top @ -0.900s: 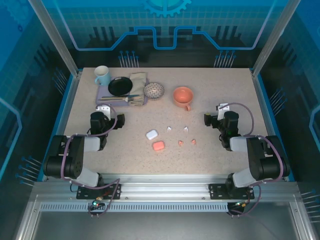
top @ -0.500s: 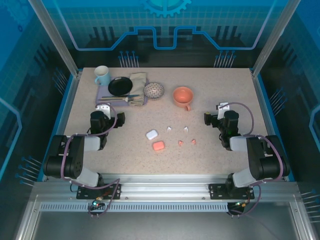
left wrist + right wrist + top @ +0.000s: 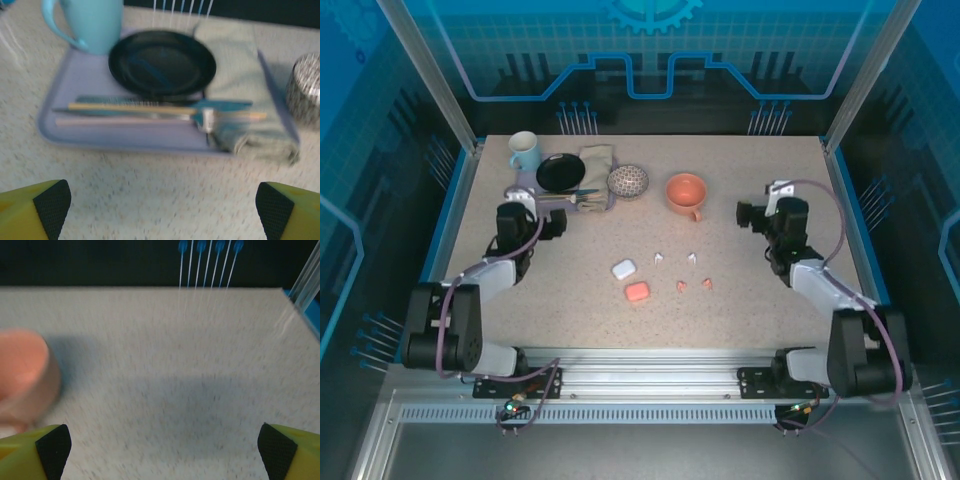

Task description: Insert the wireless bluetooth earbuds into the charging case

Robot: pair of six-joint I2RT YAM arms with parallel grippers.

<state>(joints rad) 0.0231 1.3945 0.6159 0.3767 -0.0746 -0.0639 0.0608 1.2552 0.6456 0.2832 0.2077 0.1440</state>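
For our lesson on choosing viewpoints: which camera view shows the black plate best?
The left wrist view: the black plate appears large and whole on the lavender tray, beside the blue mug, though slightly blurred. The top external view shows the plate whole but small and distant.

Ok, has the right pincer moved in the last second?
Yes. The right pincer has gone away from its base toward the far edge, now nearly level with the orange cup.
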